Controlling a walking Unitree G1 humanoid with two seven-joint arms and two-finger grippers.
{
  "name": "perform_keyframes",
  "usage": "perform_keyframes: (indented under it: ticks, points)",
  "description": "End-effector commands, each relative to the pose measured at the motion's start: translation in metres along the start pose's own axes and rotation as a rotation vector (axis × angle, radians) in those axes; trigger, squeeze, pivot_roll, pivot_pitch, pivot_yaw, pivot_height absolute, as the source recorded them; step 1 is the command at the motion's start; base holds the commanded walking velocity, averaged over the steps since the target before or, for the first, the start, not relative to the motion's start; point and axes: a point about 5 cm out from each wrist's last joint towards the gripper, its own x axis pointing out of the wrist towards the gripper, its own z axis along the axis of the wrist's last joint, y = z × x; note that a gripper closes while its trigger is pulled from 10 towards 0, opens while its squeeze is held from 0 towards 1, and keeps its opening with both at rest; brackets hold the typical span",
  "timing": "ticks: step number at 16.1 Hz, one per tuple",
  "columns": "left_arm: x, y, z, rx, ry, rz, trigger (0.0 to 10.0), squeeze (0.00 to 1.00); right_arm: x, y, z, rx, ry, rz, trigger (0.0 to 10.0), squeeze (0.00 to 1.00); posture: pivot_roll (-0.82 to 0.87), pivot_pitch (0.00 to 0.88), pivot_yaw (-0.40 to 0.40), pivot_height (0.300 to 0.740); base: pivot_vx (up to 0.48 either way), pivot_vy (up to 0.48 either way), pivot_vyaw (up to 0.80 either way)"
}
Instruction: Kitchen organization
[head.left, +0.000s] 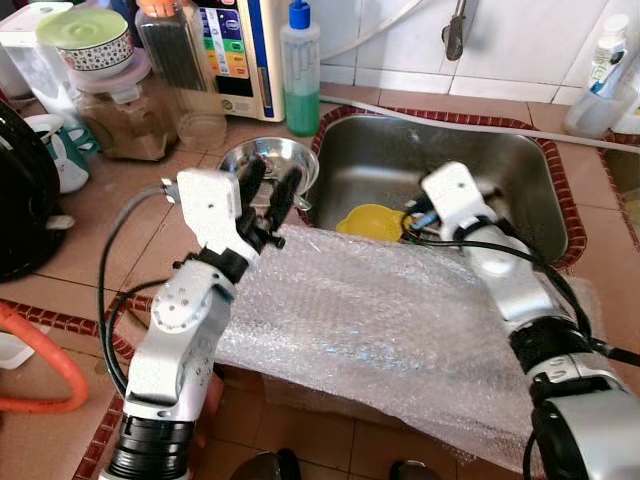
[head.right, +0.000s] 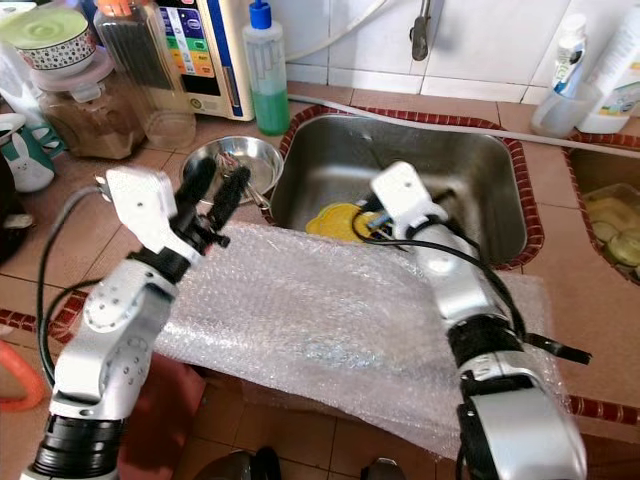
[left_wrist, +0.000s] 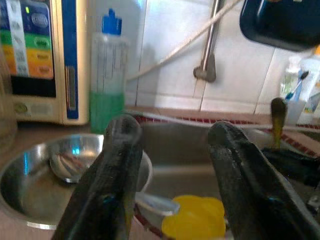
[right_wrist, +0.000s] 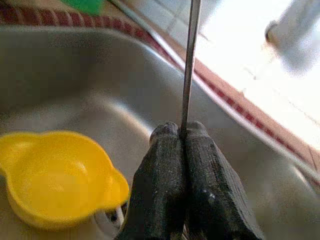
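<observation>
Bubble wrap (head.left: 390, 330) draped over the worktop's front edge, likely as padding; steel sink (head.left: 520, 165) holding a yellow cup (right_wrist: 60, 175); left gripper (head.left: 268, 192) raised, spread wide, empty; right gripper (right_wrist: 180, 135) pinched tight on a thin metal rod (right_wrist: 189, 60), presumably lifting it clear.

The robot's left arm was raised and bent at the elbow, its left gripper (head.left: 268, 188) pointing forward with both black fingers (left_wrist: 107, 185) spread apart. The right arm reached forward and down, the right gripper (right_wrist: 181, 131) pinched tight on a thin metal rod (right_wrist: 189, 65).
</observation>
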Motion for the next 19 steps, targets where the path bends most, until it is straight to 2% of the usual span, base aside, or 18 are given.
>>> perform_keyframes:
  ticks: [1, 5, 6, 7, 8, 9, 10, 16, 19]
  points:
    - [-0.002, -0.001, -0.005, 0.015, 0.015, -0.022, 10.0, 1.0, -0.004, -0.002, -0.011, 0.042, 0.045, -0.021, 0.0, 0.0, -0.13, 0.138, 0.097, 0.74, 0.0, 0.0, 0.0]
    - [-0.005, 0.001, -0.01, 0.036, 0.036, -0.016, 10.0, 1.0, -0.007, -0.005, -0.026, 0.135, 0.134, -0.061, 0.0, 0.0, -0.13, 0.146, 0.098, 0.74, 0.0, 0.0, 0.0]
    - [-0.006, 0.001, -0.01, 0.039, 0.037, -0.018, 10.0, 1.0, -0.009, -0.009, -0.034, 0.194, 0.189, -0.088, 4.1, 0.0, -0.13, 0.147, 0.1, 0.74, 0.0, 0.0, 0.0]
    - [-0.006, 0.001, -0.011, 0.039, 0.038, -0.019, 10.0, 1.0, -0.01, -0.01, -0.037, 0.21, 0.206, -0.097, 4.1, 0.0, -0.13, 0.147, 0.1, 0.74, 0.0, 0.0, 0.0]
    - [-0.007, 0.0, -0.012, 0.057, 0.05, -0.032, 10.0, 1.0, -0.011, -0.011, -0.041, 0.262, 0.237, -0.102, 10.0, 0.31, -0.13, 0.15, 0.102, 0.74, 0.0, 0.0, 0.0]
    - [-0.007, 0.0, -0.013, 0.064, 0.056, -0.037, 10.0, 1.0, -0.012, -0.011, -0.042, 0.286, 0.25, -0.101, 10.0, 0.95, -0.13, 0.157, 0.107, 0.74, 0.0, 0.0, 0.0]
    - [-0.008, 0.0, -0.013, 0.065, 0.058, -0.036, 10.0, 1.0, -0.012, -0.011, -0.043, 0.301, 0.254, -0.105, 10.0, 1.0, -0.13, 0.158, 0.11, 0.74, 0.0, 0.0, 0.0]
    - [-0.011, 0.0, -0.015, 0.088, 0.097, -0.058, 10.0, 1.0, -0.016, -0.006, -0.051, 0.351, 0.308, -0.103, 10.0, 1.0, -0.12, 0.178, 0.118, 0.74, 0.0, 0.0, 0.0]
    - [-0.012, 0.001, -0.016, 0.089, 0.103, -0.058, 10.0, 1.0, -0.015, -0.011, -0.046, 0.308, 0.277, -0.126, 10.0, 1.0, -0.12, 0.181, 0.119, 0.74, 0.0, 0.0, 0.0]
